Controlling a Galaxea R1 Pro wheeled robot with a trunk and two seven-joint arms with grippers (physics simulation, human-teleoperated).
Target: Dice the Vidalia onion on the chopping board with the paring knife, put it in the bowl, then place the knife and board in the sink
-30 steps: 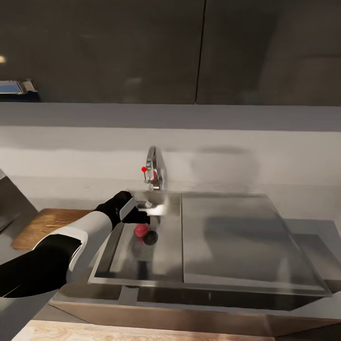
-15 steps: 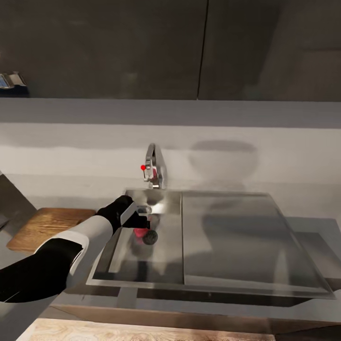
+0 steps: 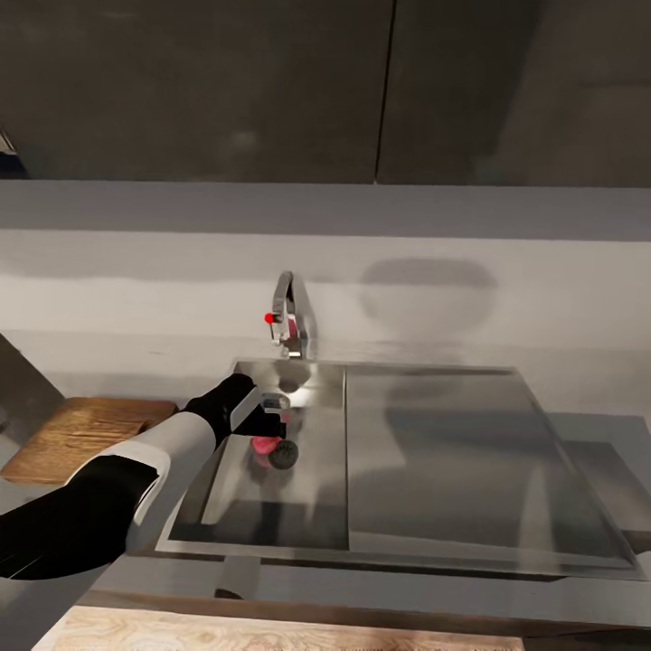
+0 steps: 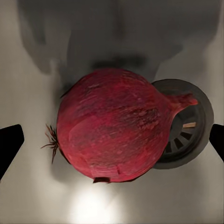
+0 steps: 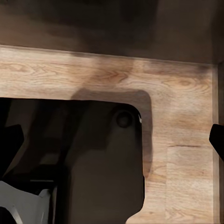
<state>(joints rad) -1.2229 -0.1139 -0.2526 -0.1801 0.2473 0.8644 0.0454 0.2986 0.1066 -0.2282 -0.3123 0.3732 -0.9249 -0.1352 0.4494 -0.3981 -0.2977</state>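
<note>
The onion (image 3: 263, 444), red-skinned and round, lies on the floor of the sink (image 3: 316, 488) beside the round drain (image 3: 285, 455). My left gripper (image 3: 271, 418) hangs just above it, reaching down into the basin. In the left wrist view the onion (image 4: 112, 126) sits between the open fingertips (image 4: 10, 144), partly covering the drain (image 4: 189, 128). The chopping board (image 3: 86, 436) lies on the countertop (image 3: 597, 434) left of the sink. My right gripper (image 5: 112, 144) is open and holds nothing. The paring knife and the bowl are out of view.
A chrome tap (image 3: 291, 324) with a red-tipped lever stands behind the basin. The flat drainboard (image 3: 461, 452) spreads to the right. Dark wall cabinets (image 3: 271, 81) hang above. The right wrist view looks down on wooden flooring (image 5: 177, 93) and the robot's dark base (image 5: 93, 163).
The whole picture has shifted a little, so the camera has moved. My left gripper has stayed over the onion and come slightly closer to it. The onion has not moved.
</note>
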